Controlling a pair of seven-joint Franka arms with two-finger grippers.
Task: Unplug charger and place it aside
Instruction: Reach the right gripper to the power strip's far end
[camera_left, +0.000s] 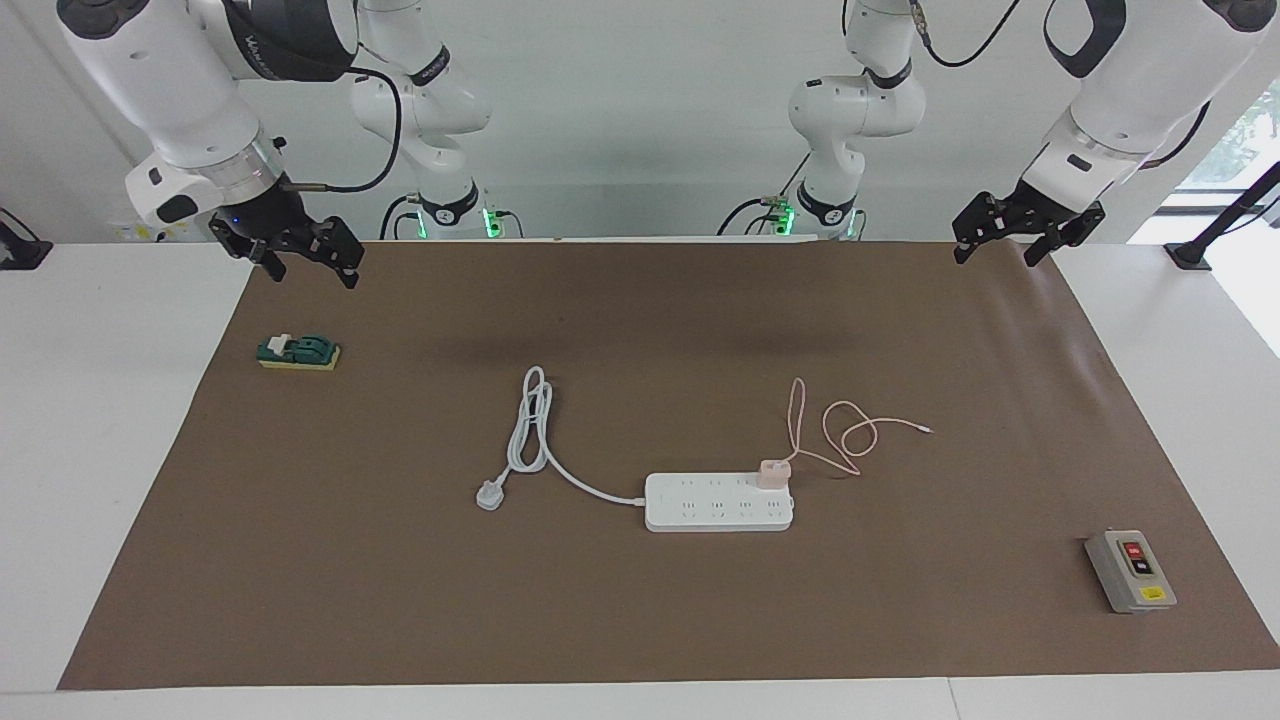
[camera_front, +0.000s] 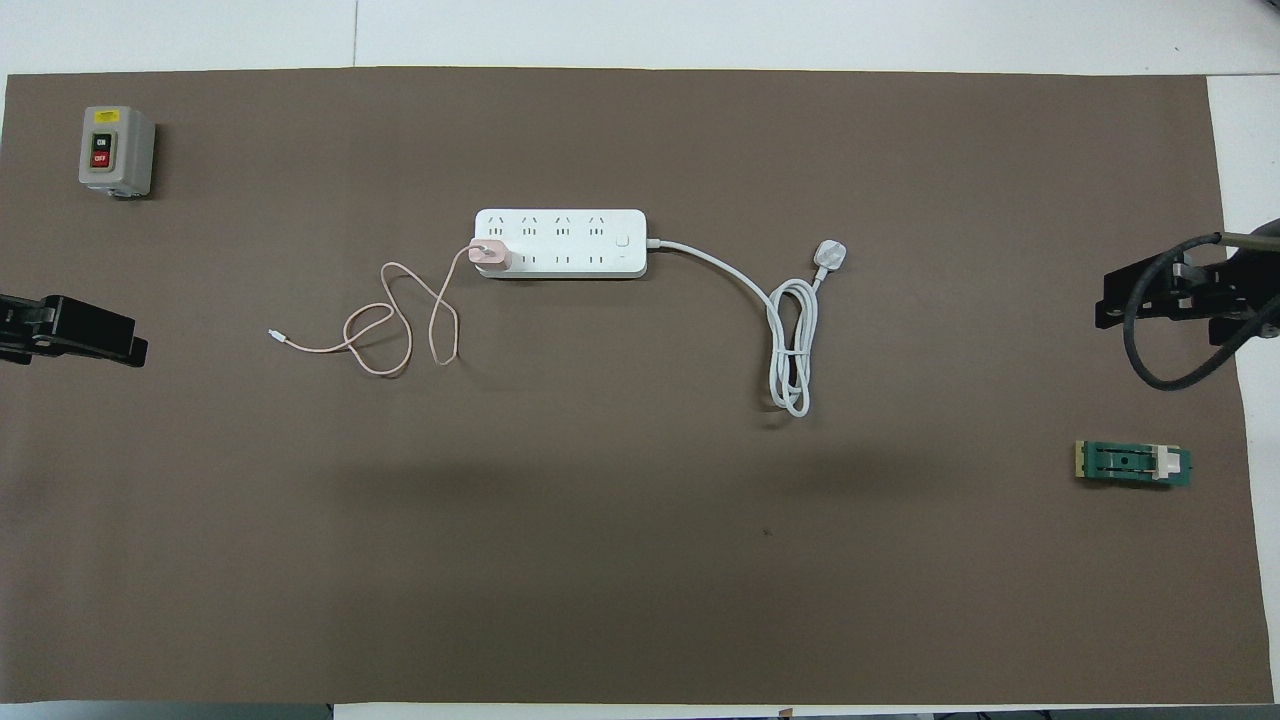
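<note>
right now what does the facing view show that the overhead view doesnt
Only the facing view shows both arms' bases and the whole left gripper and right gripper, raised near the robots' edge of the mat. Only the overhead view shows the power strip's socket faces squarely. Both show the charger plugged in, its cable looping toward the left arm's end.

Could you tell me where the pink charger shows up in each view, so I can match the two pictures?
Facing view: the charger sits plugged into the white power strip, at its end toward the left arm.
Overhead view: the charger is on the same end of the strip.
Shared landmark: the grey button box, at the left arm's end of the table.
</note>
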